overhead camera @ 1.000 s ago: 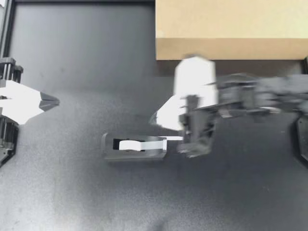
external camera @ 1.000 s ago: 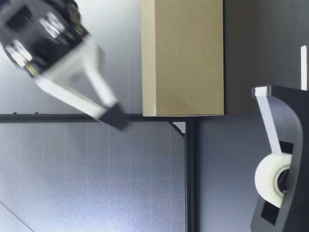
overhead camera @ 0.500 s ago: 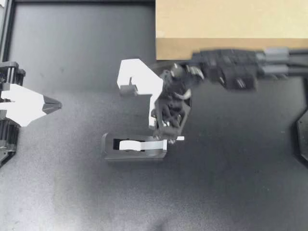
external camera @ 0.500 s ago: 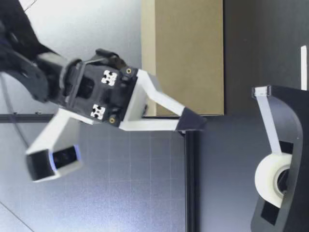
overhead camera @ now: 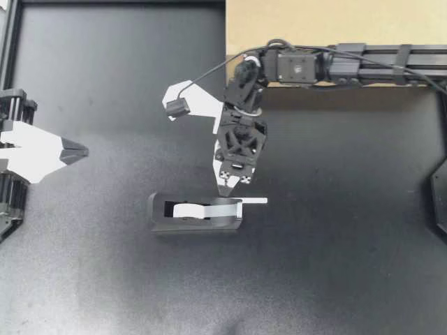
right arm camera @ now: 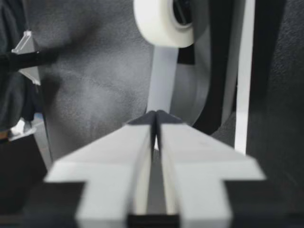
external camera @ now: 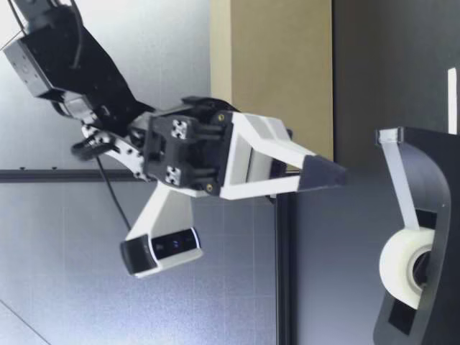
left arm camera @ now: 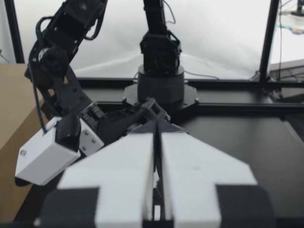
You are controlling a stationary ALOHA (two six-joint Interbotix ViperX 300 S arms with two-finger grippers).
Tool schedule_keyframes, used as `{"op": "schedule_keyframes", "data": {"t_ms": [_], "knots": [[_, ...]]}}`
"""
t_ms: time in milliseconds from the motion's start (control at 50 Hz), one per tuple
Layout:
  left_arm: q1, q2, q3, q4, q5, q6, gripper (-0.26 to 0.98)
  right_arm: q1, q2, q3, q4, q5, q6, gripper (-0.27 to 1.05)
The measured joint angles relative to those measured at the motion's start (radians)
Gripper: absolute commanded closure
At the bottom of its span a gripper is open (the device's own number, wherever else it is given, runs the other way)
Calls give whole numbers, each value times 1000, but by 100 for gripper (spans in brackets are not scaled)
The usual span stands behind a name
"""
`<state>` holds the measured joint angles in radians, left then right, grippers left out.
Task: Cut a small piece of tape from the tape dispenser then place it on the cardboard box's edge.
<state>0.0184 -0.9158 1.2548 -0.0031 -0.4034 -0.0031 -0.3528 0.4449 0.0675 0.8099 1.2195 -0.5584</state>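
The tape dispenser sits mid-table, its tape ending at the cutter, well apart from the cardboard box at the far edge. My right gripper hangs over the cutter end, fingers slightly parted and empty. This looks like the approach, and next it likely must open wider and pinch the strip. My left gripper waits closed at its own side. Only the low view shows the gap between the right gripper and the dispenser, while the right wrist view shows the roll ahead.
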Motion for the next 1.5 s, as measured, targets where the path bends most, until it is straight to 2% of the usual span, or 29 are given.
{"op": "schedule_keyframes", "data": {"t_ms": [120,540,1000,1120,1320,1500], "knots": [[0,11,5,2,-11,2,85,0,18,-8,0,0,9,34],[0,29,8,2,-15,0,85,2,69,-17,57,23,9,35],[0,29,8,2,-15,2,85,29,94,-17,60,28,9,37],[0,29,8,2,-15,2,85,31,97,-18,60,29,9,44],[0,29,8,2,-15,0,85,35,94,-17,60,38,9,67],[0,29,8,2,-15,0,85,35,94,-17,58,38,9,82]]}}
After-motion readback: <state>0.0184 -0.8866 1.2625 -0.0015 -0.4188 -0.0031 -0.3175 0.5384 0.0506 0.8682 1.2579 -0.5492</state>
